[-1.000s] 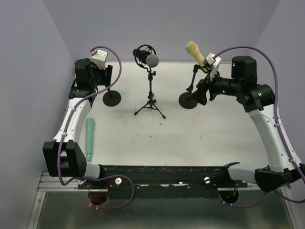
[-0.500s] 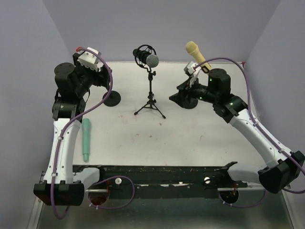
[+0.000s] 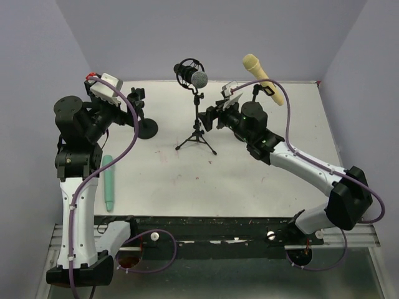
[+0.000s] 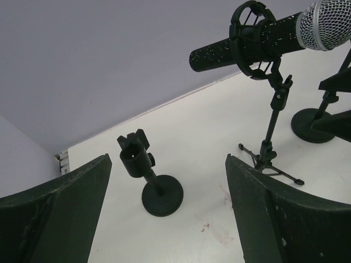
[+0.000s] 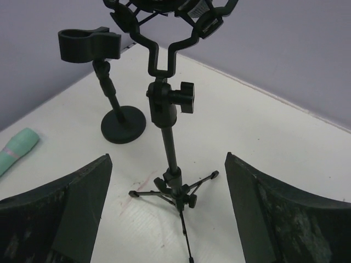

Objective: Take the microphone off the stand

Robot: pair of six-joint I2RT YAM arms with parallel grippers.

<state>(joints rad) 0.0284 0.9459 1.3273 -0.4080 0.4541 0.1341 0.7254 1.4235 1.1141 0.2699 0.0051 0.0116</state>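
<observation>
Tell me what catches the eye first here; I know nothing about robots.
Probably the black microphone with a silver mesh head, cradled on a tripod stand at the middle back of the table, with the right gripper open just beside it. A yellow microphone tilts up at the back right, and a mint-green microphone lies flat by the left arm.

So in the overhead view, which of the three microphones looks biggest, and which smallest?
1. The yellow microphone, tilted up, looks longest.
2. The green microphone looks slightly shorter, but the yellow one is tilted and raised nearer the camera, so this place is unsure.
3. The black microphone with the silver grille looks shortest, though thicker.
</observation>
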